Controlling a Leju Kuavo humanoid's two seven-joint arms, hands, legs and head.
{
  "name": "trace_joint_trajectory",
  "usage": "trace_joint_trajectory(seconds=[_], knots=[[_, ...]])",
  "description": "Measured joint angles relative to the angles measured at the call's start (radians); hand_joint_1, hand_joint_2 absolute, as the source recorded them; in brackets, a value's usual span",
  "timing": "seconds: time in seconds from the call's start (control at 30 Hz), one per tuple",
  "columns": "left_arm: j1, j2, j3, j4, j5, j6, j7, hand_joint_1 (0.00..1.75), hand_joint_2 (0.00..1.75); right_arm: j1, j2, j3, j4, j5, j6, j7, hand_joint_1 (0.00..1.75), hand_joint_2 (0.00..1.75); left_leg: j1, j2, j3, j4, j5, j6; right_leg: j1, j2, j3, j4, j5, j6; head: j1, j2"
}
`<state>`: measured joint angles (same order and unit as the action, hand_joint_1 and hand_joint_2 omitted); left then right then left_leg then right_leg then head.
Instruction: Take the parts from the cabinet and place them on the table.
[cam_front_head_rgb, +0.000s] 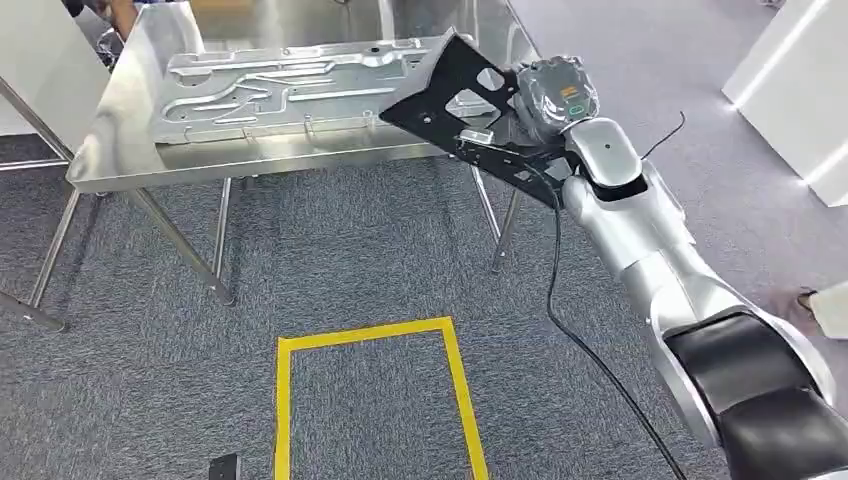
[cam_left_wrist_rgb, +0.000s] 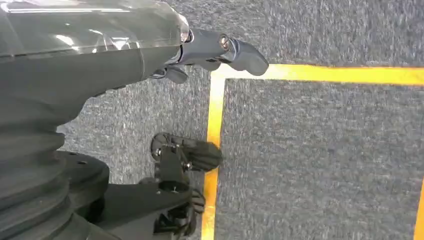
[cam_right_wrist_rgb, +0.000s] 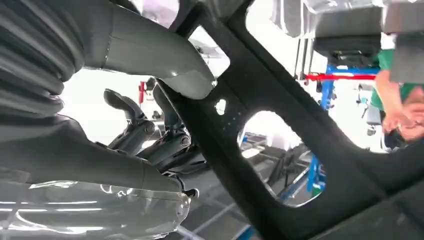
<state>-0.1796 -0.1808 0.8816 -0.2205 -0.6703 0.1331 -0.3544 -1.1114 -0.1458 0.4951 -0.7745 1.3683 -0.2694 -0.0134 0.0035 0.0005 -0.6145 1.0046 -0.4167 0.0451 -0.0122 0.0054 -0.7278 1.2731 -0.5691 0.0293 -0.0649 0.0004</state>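
The right hand (cam_front_head_rgb: 553, 92) grips the black part (cam_front_head_rgb: 450, 85), tilted over the table (cam_front_head_rgb: 120, 150) edge; the left hand (cam_left_wrist_rgb: 210, 50) hangs empty, fingers apart.

In the head view, we cannot see the right hand's (cam_front_head_rgb: 555, 95) fingers behind the black part (cam_front_head_rgb: 450, 85) it holds; the table's (cam_front_head_rgb: 120, 130) far end is cut off.

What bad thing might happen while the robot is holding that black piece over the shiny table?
The black part is tilted in the right hand, near the table edge. If it is let go too early, it might slide off onto the carpet. It also hangs beside the silver panel, so setting it down could bump or scrape that panel. The black cable dangling near the arm might snag.
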Motion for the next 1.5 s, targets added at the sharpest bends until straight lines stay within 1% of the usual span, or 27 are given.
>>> trace_joint_trajectory(seconds=[0.03, 0.07, 0.1, 0.17, 0.23, 0.27, 0.4, 0.43, 0.5, 0.53, 0.57, 0.63, 0.7, 0.73, 0.83, 0.9, 0.93, 1.03, 1.07, 1.1, 1.2, 1.23, 1.27, 1.33, 1.4, 1.47, 1.5], knots=[[0.000, 0.000, 0.000, 0.000, 0.001, 0.000, 0.000, 0.00, 1.75, -0.007, 0.008, 0.003, 0.010, 0.005, 0.008, 0.003, 1.75, 1.75, 0.002, -0.002, 0.004, 0.001, -0.004, -0.002, -0.004, 0.000, -0.033, 0.049, -0.004, 0.004, 0.000, 0.000], [0.002, 0.001, 0.000, 0.000, 0.003, 0.001, 0.000, 0.00, 1.75, -0.015, 0.018, 0.007, 0.021, 0.012, 0.019, 0.006, 1.75, 1.75, 0.004, -0.003, 0.008, 0.003, -0.009, -0.006, -0.008, -0.001, -0.043, 0.046, 0.019, 0.007, 0.000, 0.000], [0.003, 0.001, 0.000, 0.000, 0.003, 0.002, 0.000, 0.00, 1.75, -0.027, 0.030, 0.010, 0.030, 0.018, 0.028, 0.011, 1.75, 1.75, 0.006, -0.003, 0.012, 0.007, -0.014, -0.009, -0.011, -0.001, -0.030, 0.001, 0.058, 0.009, 0.000, 0.000], [0.002, 0.001, 0.000, 0.000, 0.004, 0.005, 0.000, 0.00, 1.75, -0.064, 0.048, 0.018, 0.045, 0.031, 0.047, 0.014, 1.75, 1.75, 0.011, -0.003, 0.017, 0.021, -0.031, -0.021, -0.017, -0.008, 0.041, -0.172, 0.161, 0.014, 0.000, 0.000], [0.000, 0.004, 0.001, 0.000, 0.008, 0.007, 0.001, 0.00, 1.75, -0.109, 0.060, 0.023, 0.068, 0.039, 0.066, 0.014, 1.75, 1.75, 0.003, -0.004, 0.009, 0.036, -0.043, -0.034, -0.011, -0.010, 0.066, -0.231, 0.155, 0.014, 0.000, 0.000], [0.002, 0.005, 0.002, 0.000, 0.012, 0.008, 0.000, 0.00, 1.75, -0.136, 0.074, 0.026, 0.084, 0.050, 0.080, 0.018, 1.75, 1.75, 0.003, -0.004, 0.010, 0.032, -0.044, -0.040, -0.012, -0.006, 0.062, -0.228, 0.153, -0.002, -0.002, 0.000], [0.013, 0.010, 0.004, 0.000, 0.016, 0.007, -0.007, 0.00, 1.75, -0.218, 0.107, 0.031, 0.134, 0.078, 0.101, 0.024, 1.75, 1.75, 0.007, -0.002, 0.003, 0.057, -0.070, -0.060, -0.014, -0.003, 0.067, -0.232, 0.149, -0.032, -0.002, 0.000], [0.013, 0.010, 0.004, 0.000, 0.017, 0.007, -0.008, 0.00, 1.75, -0.235, 0.115, 0.032, 0.142, 0.083, 0.108, 0.026, 1.75, 1.75, 0.008, -0.002, -0.016, 0.100, -0.094, -0.062, -0.013, -0.002, 0.068, -0.232, 0.148, -0.037, -0.002, 0.000], [0.013, 0.010, 0.004, 0.000, 0.018, 0.006, -0.008, 0.00, 1.75, -0.268, 0.130, 0.036, 0.166, 0.092, 0.121, 0.029, 1.75, 1.75, 0.008, -0.002, -0.102, 0.271, -0.166, -0.063, -0.007, 0.000, 0.074, -0.232, 0.142, -0.045, -0.002, 0.000], [0.014, 0.011, 0.004, 0.000, 0.018, 0.006, -0.008, 0.00, 1.75, -0.277, 0.134, 0.037, 0.180, 0.099, 0.129, 0.031, 1.75, 1.75, 0.008, -0.002, -0.137, 0.332, -0.174, -0.062, -0.002, 0.001, 0.079, -0.231, 0.138, -0.048, -0.002, 0.000], [0.015, 0.011, 0.004, 0.000, 0.018, 0.006, -0.008, 0.00, 1.75, -0.282, 0.139, 0.040, 0.190, 0.104, 0.133, 0.032, 1.75, 1.75, 0.008, -0.002, -0.149, 0.341, -0.162, -0.060, 0.001, 0.002, 0.086, -0.231, 0.134, -0.049, -0.002, 0.000], [0.015, 0.011, 0.004, 0.000, 0.021, 0.006, -0.008, 0.00, 1.75, -0.301, 0.147, 0.043, 0.205, 0.116, 0.145, 0.032, 1.75, 1.75, 0.006, -0.002, -0.111, 0.237, -0.080, -0.050, 0.008, 0.005, 0.100, -0.231, 0.126, -0.050, -0.002, 0.000], [0.016, 0.012, 0.005, 0.000, 0.022, 0.006, -0.008, 0.00, 1.75, -0.336, 0.158, 0.045, 0.222, 0.123, 0.156, 0.032, 1.75, 1.75, -0.004, -0.005, -0.044, 0.063, 0.008, -0.024, 0.010, 0.007, 0.113, -0.233, 0.117, -0.049, -0.002, 0.000], [0.016, 0.016, 0.005, 0.000, 0.024, 0.006, -0.008, 0.00, 1.75, -0.356, 0.159, 0.045, 0.231, 0.127, 0.164, 0.032, 1.75, 1.75, -0.007, -0.004, -0.027, 0.057, -0.008, -0.022, 0.016, 0.009, 0.114, -0.233, 0.115, -0.045, -0.002, 0.000], [0.018, 0.015, 0.006, 0.000, 0.026, 0.007, -0.011, 0.00, 1.75, -0.390, 0.163, 0.048, 0.251, 0.137, 0.181, 0.029, 1.75, 1.75, -0.012, -0.005, -0.020, 0.036, -0.012, -0.021, 0.008, 0.009, 0.117, -0.240, 0.115, -0.030, -0.002, 0.000], [0.022, 0.015, 0.007, 0.000, 0.032, 0.007, -0.013, 0.00, 1.75, -0.411, 0.164, 0.050, 0.258, 0.140, 0.191, 0.022, 1.75, 1.75, 0.000, -0.002, -0.003, 0.008, -0.002, -0.012, 0.011, 0.006, 0.117, -0.228, 0.104, -0.017, -0.002, 0.000], [0.023, 0.015, 0.007, 0.000, 0.034, 0.007, -0.014, 0.00, 1.75, -0.430, 0.163, 0.050, 0.265, 0.140, 0.201, 0.016, 1.75, 1.75, 0.000, -0.001, 0.002, 0.004, -0.002, -0.008, 0.010, 0.004, 0.096, -0.191, 0.081, -0.012, -0.001, 0.000], [0.023, 0.014, 0.008, 0.000, 0.037, 0.007, -0.014, 0.00, 1.75, -0.459, 0.162, 0.051, 0.284, 0.140, 0.215, 0.001, 1.75, 1.75, 0.001, 0.001, 0.008, 0.004, -0.008, -0.003, 0.004, 0.002, -0.026, 0.035, -0.006, 0.000, -0.002, 0.000], [0.024, 0.014, 0.008, 0.000, 0.038, 0.007, -0.014, 0.00, 1.75, -0.460, 0.160, 0.051, 0.292, 0.139, 0.219, -0.003, 1.75, 1.75, 0.002, 0.000, 0.012, 0.005, -0.012, -0.004, -0.001, 0.001, -0.049, 0.067, 0.001, 0.004, -0.002, 0.000], [0.027, 0.014, 0.008, 0.000, 0.039, 0.007, -0.014, 0.00, 1.75, -0.460, 0.159, 0.052, 0.298, 0.136, 0.219, -0.008, 1.75, 1.75, 0.004, -0.002, 0.017, 0.007, -0.016, -0.006, -0.004, 0.000, -0.045, 0.044, 0.030, 0.006, -0.001, 0.000], [0.033, 0.011, 0.008, 0.000, 0.039, 0.007, -0.014, 0.00, 1.75, -0.474, 0.156, 0.052, 0.309, 0.120, 0.222, -0.021, 1.75, 1.75, 0.007, -0.004, 0.026, 0.025, -0.037, -0.017, -0.013, -0.008, 0.054, -0.196, 0.173, 0.010, -0.001, 0.000], [0.033, 0.011, 0.008, 0.000, 0.039, 0.007, -0.014, 0.00, 1.75, -0.478, 0.153, 0.051, 0.313, 0.115, 0.222, -0.023, 1.75, 1.75, 0.007, -0.004, 0.024, 0.027, -0.041, -0.021, -0.012, -0.011, 0.066, -0.218, 0.159, 0.009, -0.002, 0.000], [0.031, 0.011, 0.008, 0.000, 0.039, 0.007, -0.013, 0.00, 1.75, -0.488, 0.153, 0.051, 0.317, 0.108, 0.224, -0.029, 1.75, 1.75, 0.000, -0.006, 0.019, 0.036, -0.046, -0.029, -0.005, -0.006, 0.068, -0.232, 0.157, -0.004, -0.002, 0.000], [0.033, 0.011, 0.009, 0.000, 0.041, 0.006, -0.012, 0.00, 1.75, -0.489, 0.153, 0.051, 0.324, 0.106, 0.228, -0.031, 1.75, 1.75, 0.001, -0.005, 0.022, 0.027, -0.044, -0.038, -0.002, -0.005, 0.067, -0.232, 0.155, -0.014, -0.002, 0.000], [0.032, 0.011, 0.010, 0.000, 0.041, 0.006, -0.007, 0.00, 1.75, -0.491, 0.150, 0.051, 0.329, 0.103, 0.232, -0.032, 1.75, 1.75, 0.001, -0.004, 0.019, 0.032, -0.058, -0.049, -0.011, -0.005, 0.074, -0.240, 0.158, -0.029, -0.002, 0.000], [0.029, 0.010, 0.010, 0.000, 0.042, 0.006, -0.004, 0.00, 1.75, -0.495, 0.153, 0.051, 0.331, 0.096, 0.233, -0.040, 1.75, 1.75, 0.004, -0.003, -0.020, 0.128, -0.111, -0.057, -0.011, -0.003, 0.076, -0.241, 0.154, -0.038, -0.002, 0.000], [0.029, 0.009, 0.010, 0.000, 0.042, 0.006, -0.003, 0.00, 1.75, -0.494, 0.155, 0.051, 0.335, 0.095, 0.234, -0.042, 1.75, 1.75, 0.007, -0.003, -0.071, 0.231, -0.155, -0.061, -0.009, -0.001, 0.078, -0.241, 0.153, -0.040, -0.002, 0.000]])
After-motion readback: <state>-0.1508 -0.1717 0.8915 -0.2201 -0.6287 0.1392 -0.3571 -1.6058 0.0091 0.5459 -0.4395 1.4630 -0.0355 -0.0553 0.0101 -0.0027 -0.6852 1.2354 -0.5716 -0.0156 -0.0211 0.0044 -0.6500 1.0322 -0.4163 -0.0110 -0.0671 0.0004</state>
